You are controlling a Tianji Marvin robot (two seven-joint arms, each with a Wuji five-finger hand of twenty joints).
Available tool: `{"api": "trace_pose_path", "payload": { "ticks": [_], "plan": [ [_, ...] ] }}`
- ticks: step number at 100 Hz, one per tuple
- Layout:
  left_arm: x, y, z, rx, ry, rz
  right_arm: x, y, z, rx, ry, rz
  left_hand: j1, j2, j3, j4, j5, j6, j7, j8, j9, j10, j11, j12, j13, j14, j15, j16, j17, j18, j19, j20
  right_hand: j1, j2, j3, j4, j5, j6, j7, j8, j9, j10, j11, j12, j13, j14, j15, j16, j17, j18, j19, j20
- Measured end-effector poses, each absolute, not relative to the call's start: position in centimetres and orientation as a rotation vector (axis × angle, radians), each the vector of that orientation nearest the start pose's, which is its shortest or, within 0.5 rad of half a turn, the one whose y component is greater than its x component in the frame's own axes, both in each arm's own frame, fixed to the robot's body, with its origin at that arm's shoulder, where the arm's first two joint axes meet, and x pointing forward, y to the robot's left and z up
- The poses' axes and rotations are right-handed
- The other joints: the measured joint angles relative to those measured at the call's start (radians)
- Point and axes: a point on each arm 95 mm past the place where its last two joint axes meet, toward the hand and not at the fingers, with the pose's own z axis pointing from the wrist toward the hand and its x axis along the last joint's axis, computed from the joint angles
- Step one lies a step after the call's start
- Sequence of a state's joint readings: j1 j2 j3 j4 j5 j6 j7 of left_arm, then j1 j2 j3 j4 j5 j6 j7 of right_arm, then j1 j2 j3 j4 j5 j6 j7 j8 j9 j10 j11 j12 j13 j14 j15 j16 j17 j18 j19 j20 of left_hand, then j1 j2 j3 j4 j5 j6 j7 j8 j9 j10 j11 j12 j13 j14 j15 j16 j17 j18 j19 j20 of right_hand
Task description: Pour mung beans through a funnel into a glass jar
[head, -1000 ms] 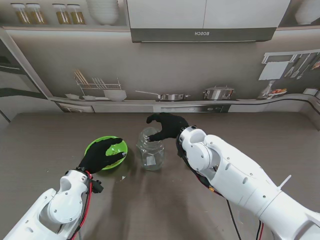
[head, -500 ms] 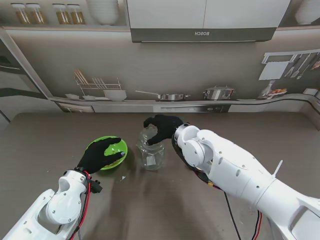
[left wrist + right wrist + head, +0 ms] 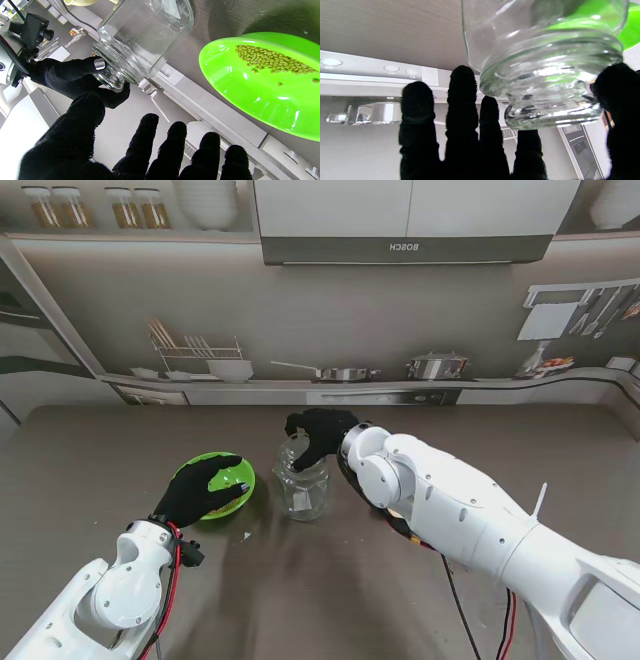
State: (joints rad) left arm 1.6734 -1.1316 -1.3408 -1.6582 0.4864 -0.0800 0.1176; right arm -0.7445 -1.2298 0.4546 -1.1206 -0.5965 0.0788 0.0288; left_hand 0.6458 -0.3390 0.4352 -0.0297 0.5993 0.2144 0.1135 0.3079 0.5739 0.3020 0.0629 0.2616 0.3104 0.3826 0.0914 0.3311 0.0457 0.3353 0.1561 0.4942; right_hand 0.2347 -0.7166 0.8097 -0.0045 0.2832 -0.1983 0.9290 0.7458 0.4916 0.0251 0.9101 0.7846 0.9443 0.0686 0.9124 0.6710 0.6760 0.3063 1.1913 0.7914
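A clear glass jar stands upright mid-table. A small clear funnel sits at its mouth. My right hand reaches over the jar top, with the thumb and a finger pinched on the funnel's rim. The other fingers stand spread past the jar. To the jar's left sits a bright green bowl, and a heap of mung beans lies in it. My left hand hovers at the bowl's near rim, fingers apart and holding nothing. Its wrist view shows the bowl and the jar.
The grey-brown table runs back to a printed kitchen backdrop. A tiny pale speck lies near the bowl, on the side nearer to me. My right forearm crosses the table's right half, cables hanging under it.
My right hand has shifted a little left over the jar mouth and closed onto the funnel there. The left hand has drawn back slightly at the bowl. Jar and bowl stay put.
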Motion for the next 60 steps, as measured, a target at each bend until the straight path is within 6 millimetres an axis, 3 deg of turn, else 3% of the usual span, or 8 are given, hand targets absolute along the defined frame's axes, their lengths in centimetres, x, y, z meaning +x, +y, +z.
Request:
{"api": "trace_pose_path", "payload": {
  "ticks": [16, 30, 33, 38, 47, 54, 60],
  "plan": [
    [38.5, 2.7, -31.2, -1.634, 1.023, -1.869, 53.7, 15.5, -26.6, 1.030, 1.815, 1.544, 0.000, 0.000, -0.006, 0.000, 0.001, 0.000, 0.000, 0.000, 0.000, 0.007, 0.000, 0.000, 0.000, 0.000, 0.000, 0.000, 0.000, 0.000, 0.000, 0.000, 0.004, -0.001, -0.049, -0.011, 0.010, -0.001, 0.057, 0.000, 0.033, 0.009, 0.014, 0.032, 0.070, -0.039, 0.060, 0.011, 0.057, -0.024, 0.038, 0.000],
    [38.5, 2.7, -31.3, -1.636, 1.023, -1.868, 54.0, 15.5, -26.7, 1.027, 1.816, 1.563, 0.001, 0.000, -0.006, 0.000, 0.001, 0.000, 0.000, 0.000, 0.000, 0.008, 0.000, 0.000, 0.000, 0.000, 0.000, 0.000, 0.000, 0.000, 0.000, 0.000, 0.050, 0.023, -0.168, -0.010, 0.031, -0.001, 0.088, 0.000, 0.065, 0.020, 0.018, 0.051, 0.122, -0.060, 0.102, 0.021, 0.101, -0.044, 0.059, -0.002],
    [38.5, 2.7, -31.3, -1.636, 1.023, -1.868, 54.1, 15.5, -26.8, 1.028, 1.816, 1.567, 0.001, 0.000, -0.006, 0.000, 0.001, 0.000, 0.000, 0.000, 0.000, 0.008, 0.000, 0.000, 0.000, 0.000, 0.000, 0.000, 0.000, 0.000, 0.000, 0.000, 0.044, 0.019, -0.150, -0.011, 0.031, 0.000, 0.097, 0.000, 0.067, 0.025, 0.025, 0.054, 0.133, -0.060, 0.113, 0.023, 0.112, -0.045, 0.067, -0.003],
    [38.5, 2.7, -31.3, -1.639, 1.024, -1.868, 54.1, 15.6, -26.8, 1.029, 1.816, 1.573, 0.001, 0.000, -0.006, 0.000, 0.001, 0.000, 0.000, 0.000, 0.000, 0.008, 0.000, 0.000, 0.000, 0.000, 0.000, 0.000, 0.000, 0.000, 0.000, 0.000, 0.001, -0.017, -0.030, -0.064, 0.033, 0.006, 0.107, 0.000, 0.072, 0.038, 0.025, 0.054, 0.145, -0.054, 0.153, 0.024, 0.126, -0.046, 0.073, -0.004],
    [38.5, 2.7, -31.3, -1.643, 1.027, -1.866, 54.3, 15.7, -27.0, 1.036, 1.811, 1.588, 0.001, 0.000, -0.007, 0.000, 0.001, 0.000, 0.000, 0.000, 0.000, 0.009, 0.000, 0.000, 0.000, 0.000, 0.000, 0.000, 0.000, 0.000, 0.000, 0.000, -0.007, -0.054, 0.050, -0.176, 0.042, 0.013, 0.153, -0.048, 0.088, 0.056, 0.025, 0.074, 0.191, -0.046, 0.189, 0.026, 0.162, -0.048, 0.080, -0.014],
    [38.5, 2.7, -31.3, -1.646, 1.027, -1.866, 54.3, 15.7, -27.1, 1.042, 1.807, 1.601, 0.001, 0.000, -0.010, 0.000, 0.002, 0.000, 0.000, 0.000, 0.000, 0.009, 0.000, 0.000, 0.000, 0.000, 0.000, 0.000, 0.000, 0.000, 0.000, 0.000, -0.007, -0.074, 0.081, -0.227, 0.042, 0.020, 0.202, -0.104, 0.102, 0.073, 0.024, 0.080, 0.233, -0.081, 0.203, 0.037, 0.191, -0.058, 0.080, -0.017],
    [38.5, 2.6, -31.3, -1.647, 1.028, -1.866, 54.4, 15.7, -27.2, 1.048, 1.802, 1.616, 0.002, 0.000, -0.011, 0.000, 0.002, 0.000, 0.000, 0.000, 0.000, 0.009, 0.000, 0.000, 0.000, 0.000, 0.000, 0.000, 0.000, 0.000, 0.000, 0.000, -0.007, -0.085, 0.082, -0.245, 0.052, 0.024, 0.225, -0.133, 0.122, 0.082, 0.024, 0.084, 0.265, -0.099, 0.212, 0.046, 0.214, -0.058, 0.080, -0.029]
  ]
}}
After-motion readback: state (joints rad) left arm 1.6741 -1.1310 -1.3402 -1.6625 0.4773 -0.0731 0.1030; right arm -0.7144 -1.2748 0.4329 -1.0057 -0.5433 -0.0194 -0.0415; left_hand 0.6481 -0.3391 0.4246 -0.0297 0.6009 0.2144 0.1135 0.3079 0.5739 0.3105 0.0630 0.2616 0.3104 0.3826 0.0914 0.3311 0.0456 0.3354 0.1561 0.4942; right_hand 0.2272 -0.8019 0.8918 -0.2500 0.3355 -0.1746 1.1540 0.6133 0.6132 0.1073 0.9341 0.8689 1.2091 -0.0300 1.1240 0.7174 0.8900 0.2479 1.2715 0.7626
